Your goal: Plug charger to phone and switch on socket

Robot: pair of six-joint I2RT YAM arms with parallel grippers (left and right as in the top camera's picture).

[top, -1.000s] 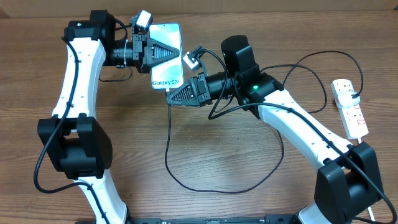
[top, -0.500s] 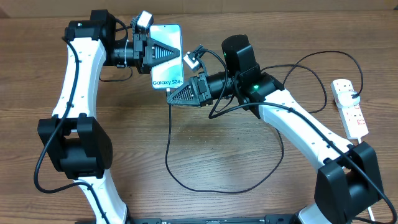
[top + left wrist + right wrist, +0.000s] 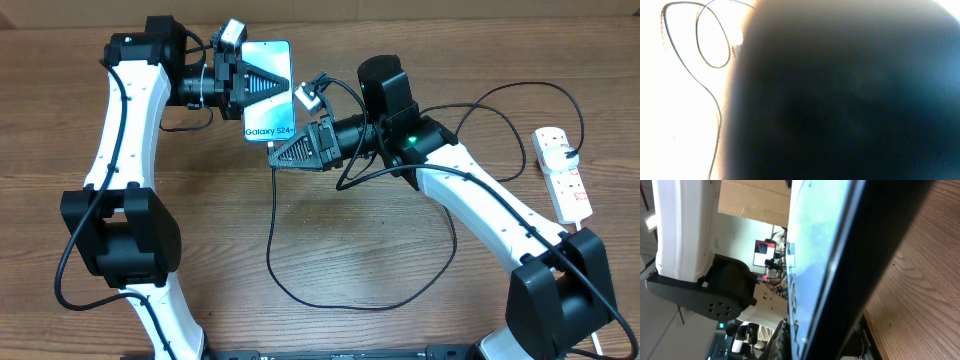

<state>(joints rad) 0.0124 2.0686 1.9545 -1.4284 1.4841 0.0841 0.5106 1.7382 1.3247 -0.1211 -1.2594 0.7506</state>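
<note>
Item: phone (image 3: 266, 128) — clamped between the closed fingers of the left gripper (image 3: 282, 85).
Item: charger (image 3: 270, 230) — tip pinched in the right gripper (image 3: 278, 153), at the phone's lower edge just ahead.
Handling: square the tip to the port and press straight; seating unconfirmed.

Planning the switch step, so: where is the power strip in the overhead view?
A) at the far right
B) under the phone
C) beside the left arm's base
A: the socket lies at the far right of the view, well apart from the phone.
</note>
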